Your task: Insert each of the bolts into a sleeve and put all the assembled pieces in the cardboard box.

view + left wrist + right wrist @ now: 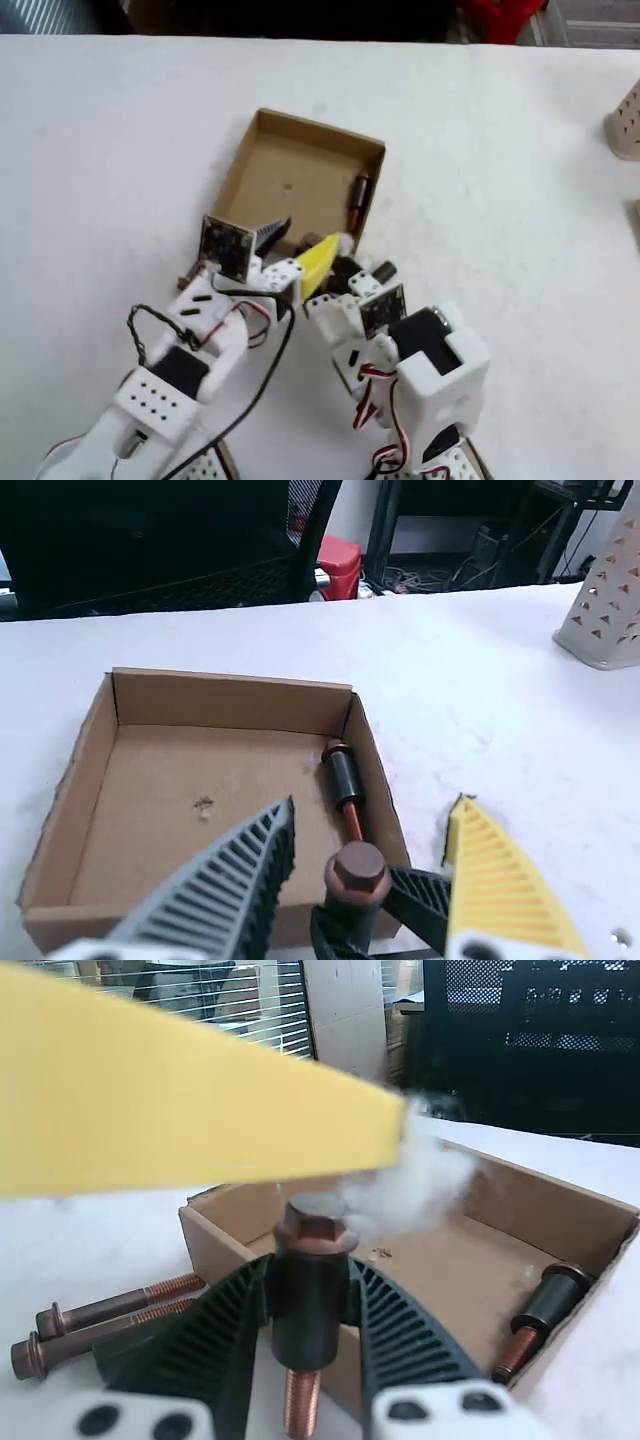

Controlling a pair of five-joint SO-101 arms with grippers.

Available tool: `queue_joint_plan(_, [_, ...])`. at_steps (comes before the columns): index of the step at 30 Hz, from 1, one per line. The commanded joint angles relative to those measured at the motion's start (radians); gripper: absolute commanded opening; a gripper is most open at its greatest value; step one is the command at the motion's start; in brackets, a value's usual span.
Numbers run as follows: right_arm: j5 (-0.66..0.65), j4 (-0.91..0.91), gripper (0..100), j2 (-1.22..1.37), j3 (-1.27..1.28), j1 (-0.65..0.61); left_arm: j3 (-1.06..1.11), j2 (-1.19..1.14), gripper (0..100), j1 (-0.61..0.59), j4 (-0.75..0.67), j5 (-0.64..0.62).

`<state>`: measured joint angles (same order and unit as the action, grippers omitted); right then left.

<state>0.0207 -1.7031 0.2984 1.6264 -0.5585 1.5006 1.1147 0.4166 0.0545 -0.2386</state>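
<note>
Right wrist view: the right gripper [308, 1278] has its black ribbed fingers pinched on a black cylindrical sleeve with a copper hex-head bolt through it [308, 1305]. It holds this piece upright, head up, just outside the near wall of the shallow brown cardboard box [560, 1195]. The left gripper [372, 815], with one grey finger and one yellow, is spread wide on either side of that piece and grips nothing.

In the high view the box sits at centre frame, above both arms. A second assembled bolt and sleeve [360, 198] lies inside along the box's right wall.

The step in hand looks like the drop into the box. To do it well, the left gripper should draw clear first. The right should then lift until the shank passes over the wall. Keeping the head up should stop the bolt sliding out. Release is best low over the bare floor, away from the piece already there.

Two loose copper bolts [120, 1302] lie on the table beside the box, and in the high view the left arm covers most of them. The held shank's end is cut off at the frame edge. I cannot tell whether spare sleeves remain.
</note>
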Motion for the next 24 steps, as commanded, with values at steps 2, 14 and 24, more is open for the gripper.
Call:
queue_joint_plan(2, [0.003,-0.004,1.6,-0.038,0.006,0.008,-0.048,0.108,27,-0.036,0.011,-0.009])
queue_joint_plan(14, [0.003,-0.001,1.6,-0.038,0.005,0.008,-0.089,0.498,6,-0.157,0.474,-0.009])
queue_joint_plan(24, [0.008,0.001,1.6,-0.038,0.008,0.008,-0.084,0.716,6,-0.289,0.896,-0.008])
